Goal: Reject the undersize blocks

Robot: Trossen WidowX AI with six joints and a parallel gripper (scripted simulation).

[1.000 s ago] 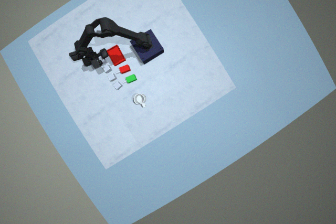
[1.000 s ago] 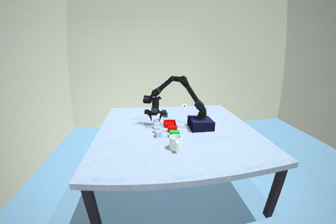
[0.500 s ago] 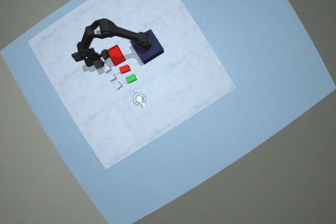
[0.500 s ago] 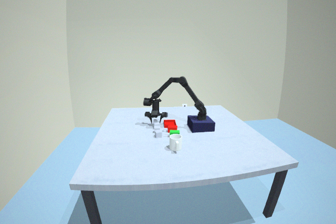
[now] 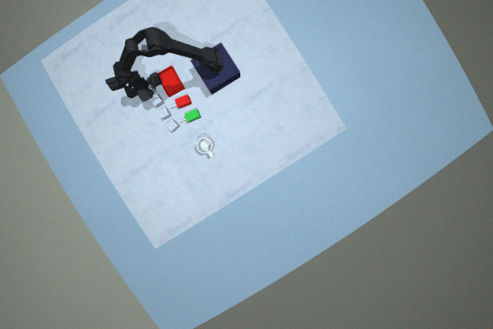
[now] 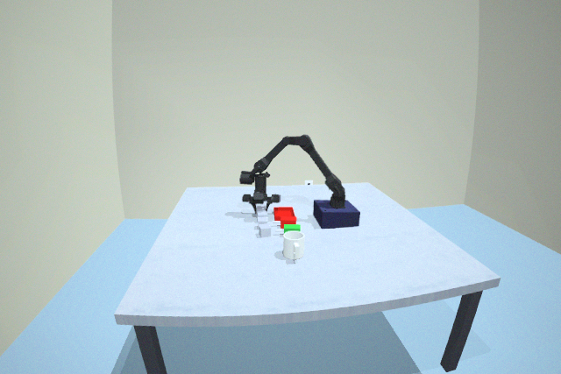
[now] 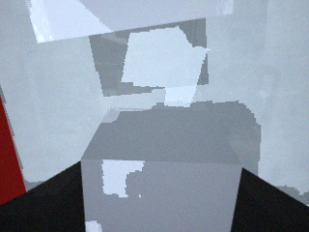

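Observation:
My gripper points down at the far end of the block row. Its fingertips touch both sides of a steel block, so it is shut on that block; in the top view the arm hides it. Three other steel blocks, a near one, a middle one and a farther one, stand in the row. The green GO gauge lies with its pin toward the near block, apart from it. The red reject tray holds no visible block. Bores cannot be made out.
A red-handled gauge lies between the green gauge and the tray. A white mug stands beyond the green gauge. The arm's dark blue base is on the tray's other side.

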